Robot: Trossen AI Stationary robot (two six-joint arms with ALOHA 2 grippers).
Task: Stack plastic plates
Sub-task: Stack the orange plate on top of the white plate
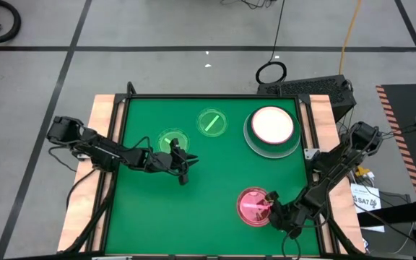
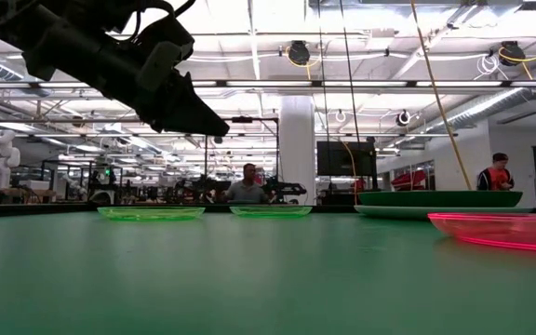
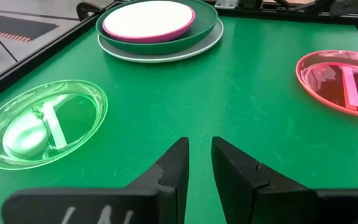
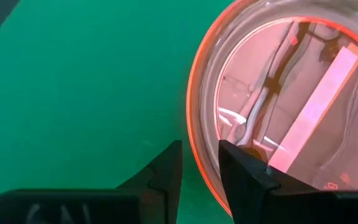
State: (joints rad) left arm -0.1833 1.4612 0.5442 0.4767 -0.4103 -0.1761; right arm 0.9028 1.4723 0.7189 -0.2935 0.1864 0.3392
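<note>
- Seven plates total: four large ones stacked, three small ones loose on the green table [image 1: 215, 180].
- Stack [image 1: 272, 131] sits at the far right of the table: cream plate [image 1: 271, 123] on top, magenta plate [image 3: 186, 28] under it with only its rim showing, dark green plate [image 3: 209, 31] below that, pale blue plate [image 3: 213, 44] at the bottom as a thin outer edge.
- The large plates are opaque, round and shallow with raised rims.
- Two small green plates, clear glossy plastic, each with one pale stripe across: first green plate [image 1: 212, 122] far centre, second green plate [image 1: 172, 141] just left of it and nearer.
- One small pink plate [image 1: 253, 206], translucent, glossy, pale stripe across it, at the near right of the table, well apart from the stack.
- Left gripper [image 1: 183, 170] is above the table just beside the second green plate's near edge; fingers slightly parted, holding nothing.
- Left wrist view: a green plate [image 3: 42, 122], the stack and the pink plate [image 3: 340, 81] all lie ahead of the fingers [image 3: 174, 168].
- Right gripper [image 1: 271, 198] is at the pink plate's right rim; in the right wrist view the rim [image 4: 197, 143] runs into the narrow gap between the fingers, one inside the plate, one outside. Cannot tell if they pinch it.
- Low view: a seated person [image 2: 247, 189] in the room behind the table.
</note>
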